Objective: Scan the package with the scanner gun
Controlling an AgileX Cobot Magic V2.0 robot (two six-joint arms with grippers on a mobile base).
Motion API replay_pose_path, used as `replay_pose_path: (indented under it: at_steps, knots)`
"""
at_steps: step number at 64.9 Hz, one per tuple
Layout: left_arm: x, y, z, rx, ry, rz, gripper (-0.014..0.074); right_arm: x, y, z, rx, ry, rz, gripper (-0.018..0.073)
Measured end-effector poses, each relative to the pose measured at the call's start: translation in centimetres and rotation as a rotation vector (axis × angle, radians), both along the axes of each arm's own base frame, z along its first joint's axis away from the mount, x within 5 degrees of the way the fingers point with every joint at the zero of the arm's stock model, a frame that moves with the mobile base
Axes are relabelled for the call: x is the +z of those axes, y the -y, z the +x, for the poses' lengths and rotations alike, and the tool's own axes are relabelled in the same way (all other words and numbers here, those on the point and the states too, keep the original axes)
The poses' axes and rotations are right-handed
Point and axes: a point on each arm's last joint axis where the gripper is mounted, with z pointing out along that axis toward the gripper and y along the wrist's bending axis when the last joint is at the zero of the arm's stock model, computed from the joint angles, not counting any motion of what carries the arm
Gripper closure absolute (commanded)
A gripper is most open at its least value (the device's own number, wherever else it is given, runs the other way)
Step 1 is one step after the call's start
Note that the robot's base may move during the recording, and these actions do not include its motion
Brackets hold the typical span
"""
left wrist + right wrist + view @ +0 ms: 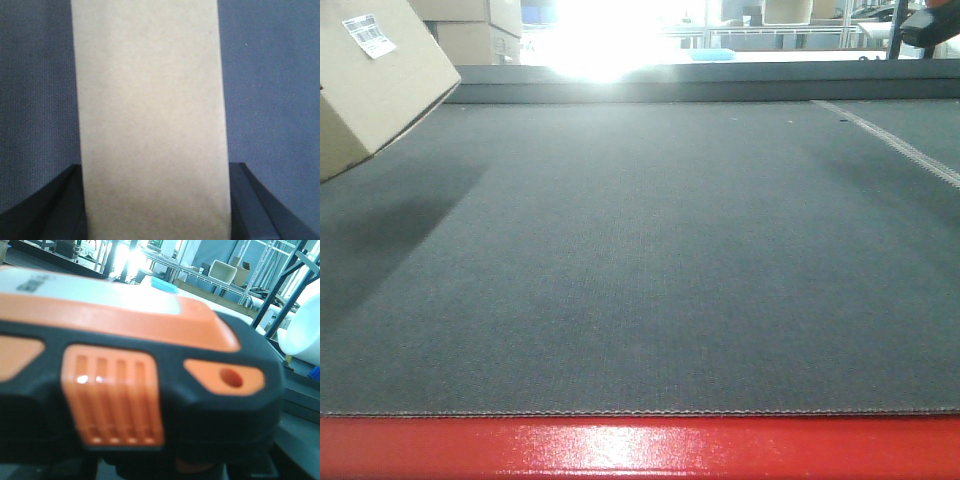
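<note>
Above the grey tabletop (640, 300), the left gripper (156, 205) clamps a tilted brown cardboard box (375, 80). The right gripper holds the orange-and-black scanner gun (140, 365).

package (150, 125): matt cardboard | scanner gun (115, 400): glossy plastic | table mat (640, 280): rough woven cloth

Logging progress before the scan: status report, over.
Left gripper shut on package, lifted, tilted, label showing. Right gripper holding scanner gun. Nothing seen blocking on mat.
</note>
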Motion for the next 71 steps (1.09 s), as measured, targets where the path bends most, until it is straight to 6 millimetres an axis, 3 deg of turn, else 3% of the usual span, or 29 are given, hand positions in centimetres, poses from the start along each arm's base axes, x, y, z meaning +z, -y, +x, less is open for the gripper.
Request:
replay_pose_path:
  at_steps: [20, 49, 71]
  knots:
    - [0.0, 0.0, 0.0, 0.000, 0.000, 0.000, 0.0708, -1.6, -0.3, 0.8, -0.012, -0.043, 0.061, 0.0713]
    - [0.0, 1.1, 0.1, -0.030, 0.000, 0.000, 0.0708, -3.1, -1.6, 3.7, 0.020, -0.084, 0.079, 0.0713]
    - [0.0, 1.1, 0.1, -0.030, 0.000, 0.000, 0.0708, -3.6, -1.7, 4.3, 0.039, -0.116, -0.070, 0.0713]
